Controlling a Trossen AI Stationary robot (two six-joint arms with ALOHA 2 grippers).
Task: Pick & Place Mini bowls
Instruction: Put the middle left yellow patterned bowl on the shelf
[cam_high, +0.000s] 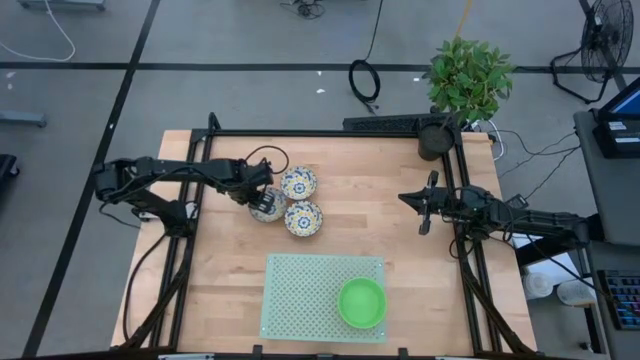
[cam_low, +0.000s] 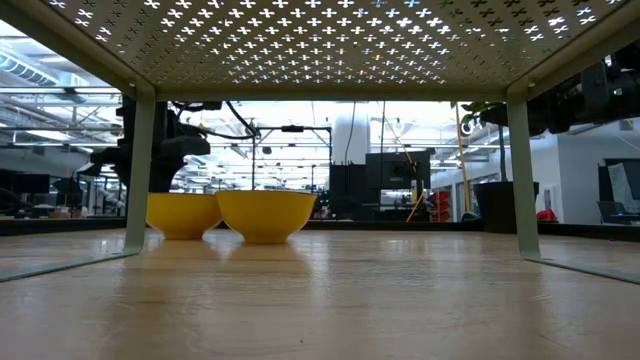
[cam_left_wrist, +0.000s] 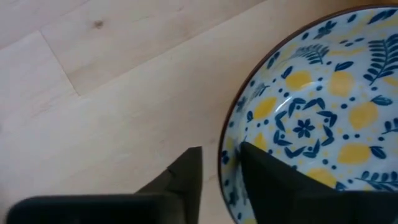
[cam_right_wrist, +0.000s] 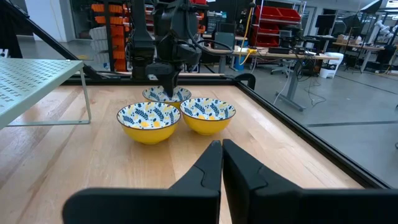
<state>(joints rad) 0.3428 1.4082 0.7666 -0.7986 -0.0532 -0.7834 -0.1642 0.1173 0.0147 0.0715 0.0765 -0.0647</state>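
Three white mini bowls with blue-and-yellow flowers inside and yellow outsides stand close together on the wood table: one (cam_high: 298, 182), one (cam_high: 303, 218) and one (cam_high: 268, 209). My left gripper (cam_high: 263, 198) points down over the third bowl (cam_left_wrist: 311, 118). It is open, with one finger (cam_left_wrist: 186, 183) outside the rim (cam_left_wrist: 222, 163) and the other (cam_left_wrist: 273, 180) inside. A narrow gap shows on each side of the rim. A plain green mini bowl (cam_high: 362, 302) sits on the pale-green perforated mat (cam_high: 300, 290). My right gripper (cam_high: 425, 208) waits shut at the table's right side.
The perforated mat is a raised shelf on legs (cam_low: 139, 170) near the table's front edge. A potted plant (cam_high: 466, 78) and a dark pot (cam_high: 436, 138) stand at the far right corner. A black frame rail (cam_high: 330, 132) runs around the table.
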